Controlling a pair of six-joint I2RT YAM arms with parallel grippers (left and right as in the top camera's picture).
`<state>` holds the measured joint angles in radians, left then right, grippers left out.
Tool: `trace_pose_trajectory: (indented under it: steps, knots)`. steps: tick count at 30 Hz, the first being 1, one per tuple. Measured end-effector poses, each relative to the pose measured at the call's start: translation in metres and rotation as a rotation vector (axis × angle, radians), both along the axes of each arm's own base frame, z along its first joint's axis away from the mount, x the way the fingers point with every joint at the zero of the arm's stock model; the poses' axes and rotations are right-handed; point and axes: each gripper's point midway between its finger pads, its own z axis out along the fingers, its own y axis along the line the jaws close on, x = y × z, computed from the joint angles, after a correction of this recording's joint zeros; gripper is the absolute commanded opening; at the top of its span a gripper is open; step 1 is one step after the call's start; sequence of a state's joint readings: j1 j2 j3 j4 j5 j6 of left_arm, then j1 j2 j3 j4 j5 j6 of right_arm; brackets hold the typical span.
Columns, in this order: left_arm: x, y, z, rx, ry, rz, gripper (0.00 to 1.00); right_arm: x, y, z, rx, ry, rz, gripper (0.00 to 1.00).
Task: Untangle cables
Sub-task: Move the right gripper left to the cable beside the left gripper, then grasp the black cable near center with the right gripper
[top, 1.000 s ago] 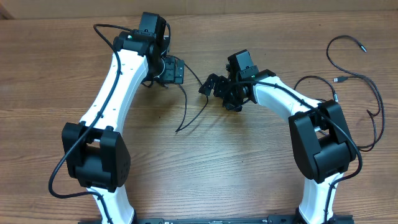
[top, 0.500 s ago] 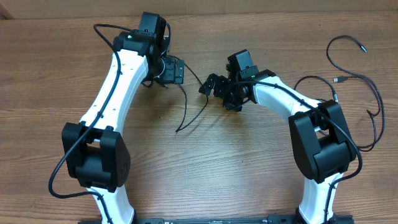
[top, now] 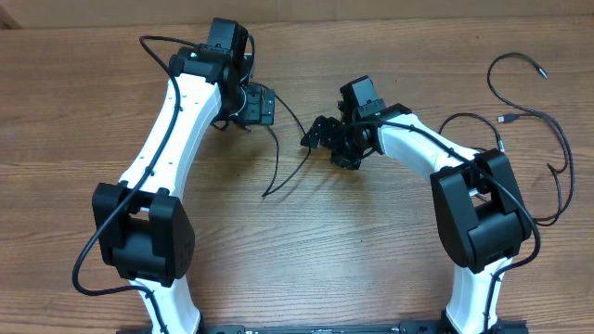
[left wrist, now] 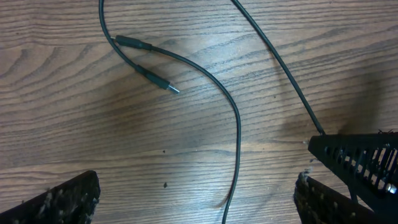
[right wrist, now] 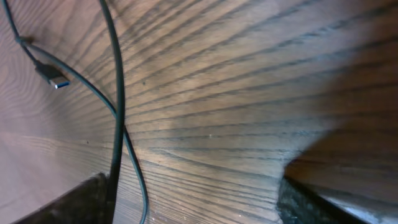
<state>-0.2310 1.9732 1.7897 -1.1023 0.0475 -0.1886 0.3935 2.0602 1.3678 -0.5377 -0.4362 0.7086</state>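
Thin black cables lie on the wooden table. One cable [top: 276, 167] runs from under my left gripper [top: 249, 119] down toward the table's middle. A second cable [top: 290, 109] runs from the left gripper to my right gripper [top: 316, 133]. In the left wrist view the left gripper [left wrist: 199, 199] is open, a cable [left wrist: 237, 143] runs between its fingers on the table, and a small plug [left wrist: 158, 79] lies beyond. In the right wrist view the right gripper [right wrist: 199, 199] is open; two cables [right wrist: 116, 93] cross by its left finger [right wrist: 87, 199], and a blue-tipped USB plug [right wrist: 55, 78] lies at the upper left.
More thin black cables [top: 548, 139] lie in loose loops at the table's right side, with plugs at their ends [top: 507, 119]. The right gripper's perforated finger [left wrist: 360, 162] shows at the right of the left wrist view. Thick robot cables hang along both arms.
The right gripper has barely moved. The left arm and the cables at the right have not moved.
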Motion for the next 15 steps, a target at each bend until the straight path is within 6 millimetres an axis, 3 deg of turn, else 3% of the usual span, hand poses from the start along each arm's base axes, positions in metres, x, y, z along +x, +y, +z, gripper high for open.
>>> trace_pose_trajectory:
  steps: [3,5,11,15]
  knots:
    - [0.000,0.000,0.000,0.000,0.000,0.000,1.00,0.000,0.007,0.004,0.041,-0.002,0.014,0.53]
    - [0.000,0.000,0.000,0.000,0.000,0.000,1.00,-0.003,0.012,0.006,0.057,0.005,0.026,0.46]
    - [0.000,0.000,0.000,0.000,0.000,0.000,1.00,-0.017,0.029,0.005,0.054,0.038,0.034,0.45]
    - [0.000,0.000,0.000,0.000,0.000,0.000,1.00,-0.022,0.034,0.001,0.016,0.048,0.005,0.34]
